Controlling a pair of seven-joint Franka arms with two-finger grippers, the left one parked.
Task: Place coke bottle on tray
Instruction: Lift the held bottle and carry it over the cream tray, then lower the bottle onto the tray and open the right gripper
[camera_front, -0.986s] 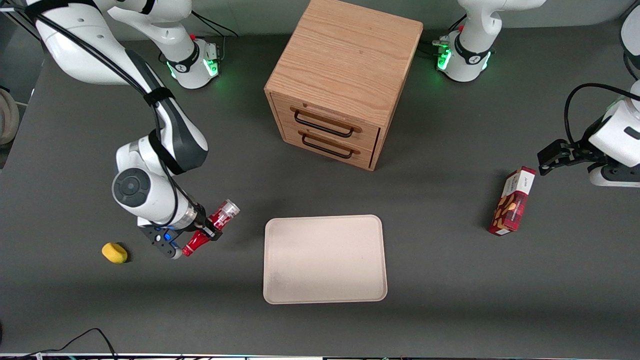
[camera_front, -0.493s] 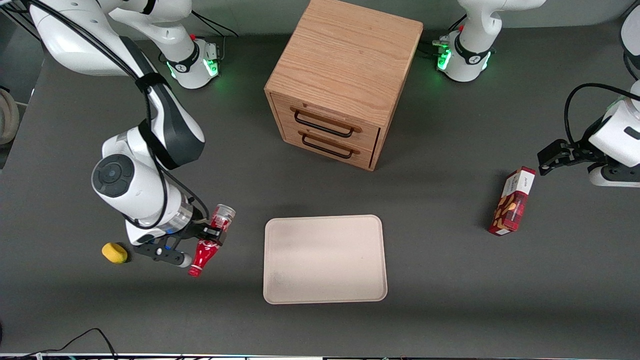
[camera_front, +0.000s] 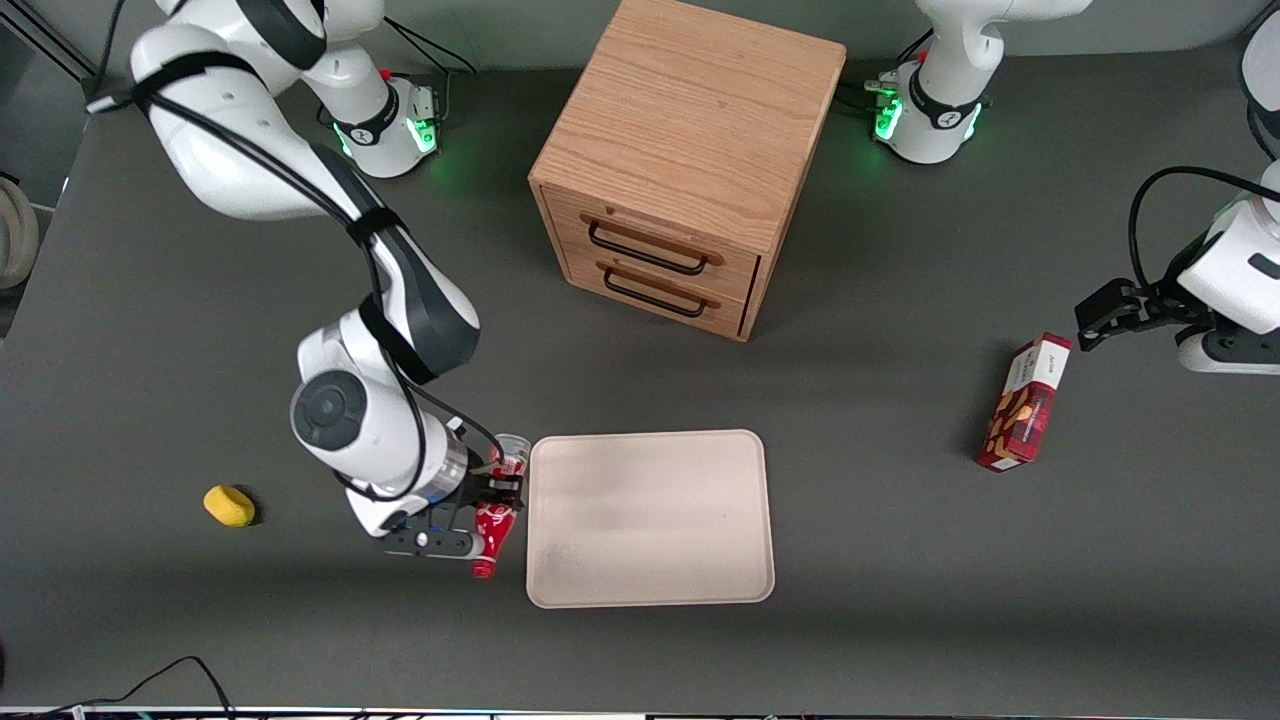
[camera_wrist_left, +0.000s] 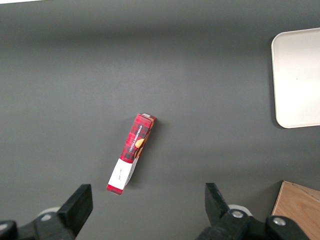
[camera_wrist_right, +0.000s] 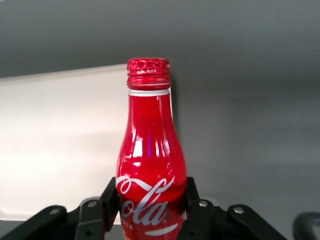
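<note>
One slim red coke bottle (camera_front: 497, 510) is caught crosswise in the gripper (camera_front: 497, 487), lifted off the grey counter (camera_front: 900, 560) and lying roughly level, its silvery base end pointing away from the front camera and its red cap pointing toward it. The gripper is clenched on the bottle's body: in the wrist view its two black fingers (camera_wrist_right: 110, 200) press against either side of the red body at the white script, with the neck and ribbed cap of the coke bottle (camera_wrist_right: 150, 150) sticking out past them. The bottle hangs just beside the short edge of the tray (camera_front: 650, 590) that faces the working arm's end of the counter, close to the rim but not over the tray's floor as far as I can tell. The tray's pale beige surface is bare.

Farther from the front camera than the tray stands a wooden drawer cabinet (camera_front: 690, 150) with two dark handles, both drawers closed. A small yellow object (camera_front: 229, 505) lies on the counter toward the working arm's end. Toward the parked arm's end a red-and-white snack box (camera_front: 1025, 405) lies on the counter, well apart from the tray.
</note>
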